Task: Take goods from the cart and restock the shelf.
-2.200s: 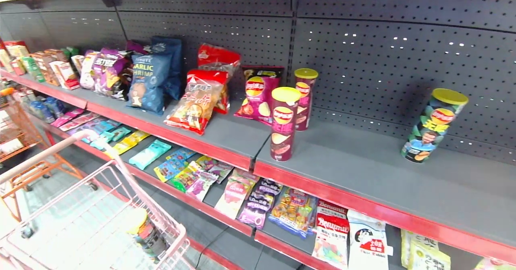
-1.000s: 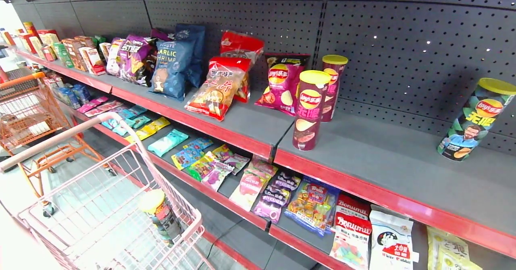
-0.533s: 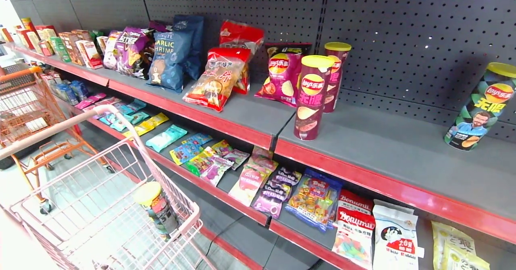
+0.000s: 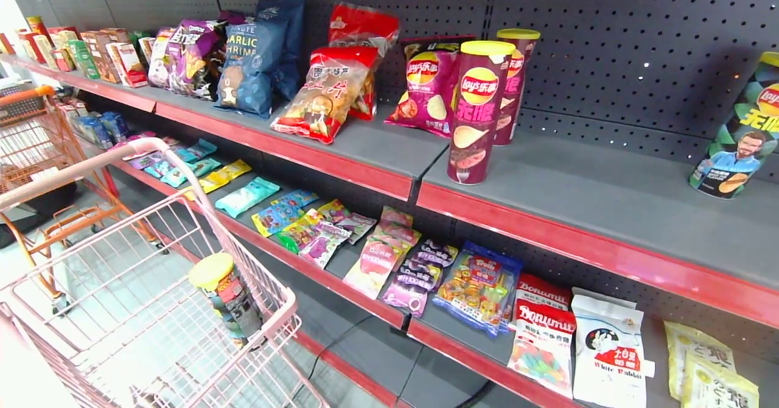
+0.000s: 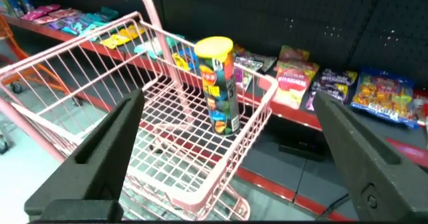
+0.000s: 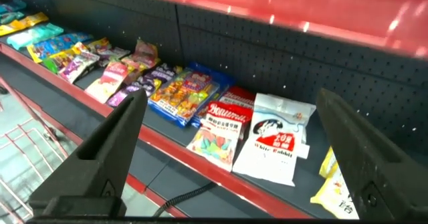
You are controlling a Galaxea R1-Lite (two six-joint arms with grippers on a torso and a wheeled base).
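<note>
My left pincer [image 5: 227, 100] is spread wide and empty, facing the pink cart [image 4: 79, 170]. My right pincer [image 6: 231, 97] is also wide apart and empty, facing the candy bags [image 6: 194, 93] on the lower shelf [image 6: 221, 164]. The cart holds one can [image 4: 228, 301] with a yellow lid and a dark multicoloured label, upright in the corner nearest the shelf [image 4: 578, 182]. On the shelf stand two purple cans [image 4: 478, 112], one at the front edge and one behind it. A green-black can [image 4: 739, 146] stands toward the right end.

Upper grey shelf [image 4: 608, 195]: holds leaning snack bags [image 4: 316, 94], two upright purple canisters [image 4: 478, 112], one dark canister [image 4: 736, 146] well apart. Lower shelf [image 4: 487, 365]: flat candy packets [image 4: 377, 268]. Pink cart [image 4: 291, 313]: one upright yellow-lidded can [image 4: 228, 298].
</note>
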